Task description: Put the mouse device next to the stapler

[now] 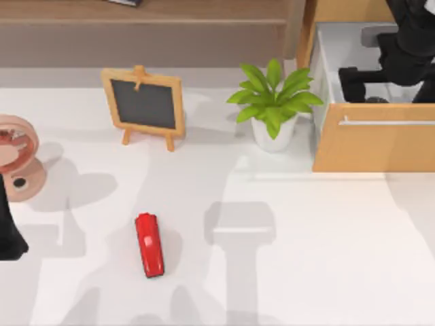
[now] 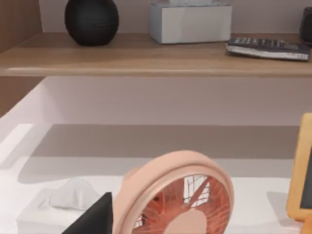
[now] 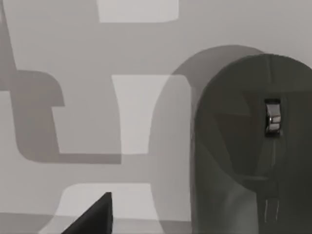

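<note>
Inside the open wooden drawer point(image 1: 370, 146) at the tabletop's far right corner, our right gripper point(image 1: 380, 78) hovers over the dark grey domed mouse device point(image 3: 253, 146); whether its fingers are parted, we cannot tell. Nothing is moved yet: the glossy red stapler point(image 1: 149, 244) waits near the front edge.

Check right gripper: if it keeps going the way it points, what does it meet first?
Probably the mouse: the right wrist view has it close ahead on the drawer floor, a little off centre. The right gripper is inside the drawer. Depth unclear.

A small chalkboard easel point(image 1: 143, 105) stands near the table's point(image 1: 326, 258) back edge, with a potted plant point(image 1: 273, 102) beside it. A pink fan point(image 1: 17, 157) sits at the left edge, and an open wooden drawer point(image 1: 372, 144) occupies the back right corner.
</note>
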